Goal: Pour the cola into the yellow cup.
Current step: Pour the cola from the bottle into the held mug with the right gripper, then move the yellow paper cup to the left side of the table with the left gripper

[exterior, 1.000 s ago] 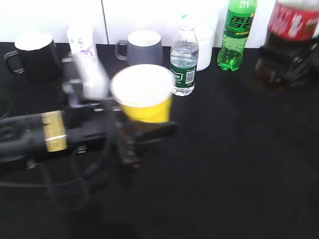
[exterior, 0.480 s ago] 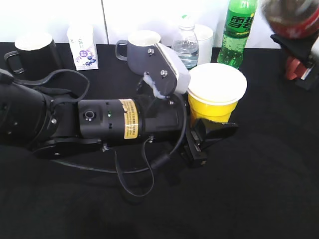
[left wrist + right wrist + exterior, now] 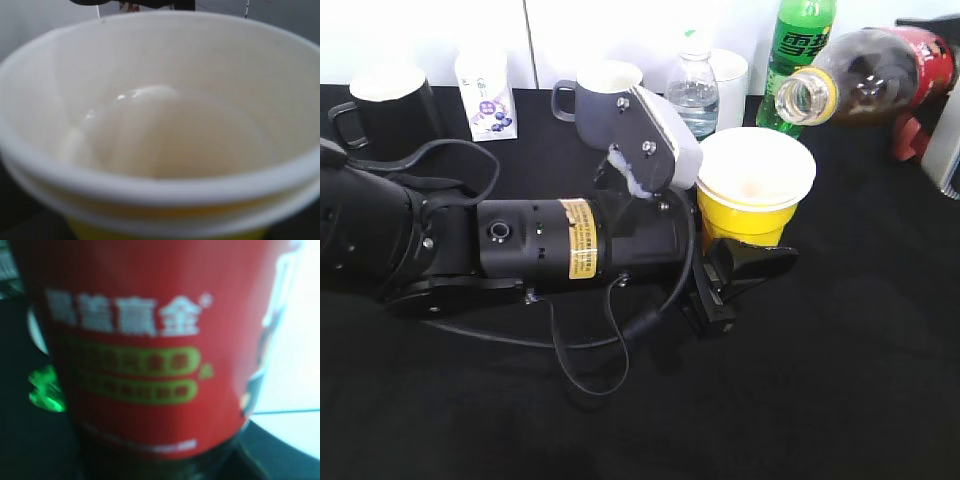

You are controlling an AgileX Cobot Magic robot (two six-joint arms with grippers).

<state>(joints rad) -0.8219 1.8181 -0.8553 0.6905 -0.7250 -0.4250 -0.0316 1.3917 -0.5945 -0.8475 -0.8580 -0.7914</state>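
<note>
The left end effector [image 3: 745,268] clamps the light, easily crushed yellow cup [image 3: 756,190] low above the counter [image 3: 840,380], while the right one, probably gripping the heavy, slick cola [image 3: 865,75] at its label, tips its open mouth over the rim.

Over the last second the left gripper [image 3: 738,268] carried the cup [image 3: 756,190] from the table's left-centre to right of centre, where it was already half a second ago. The cola [image 3: 880,72], upright at the far right corner a second ago, is now tipped on its side, open mouth above the cup's far rim.
</note>
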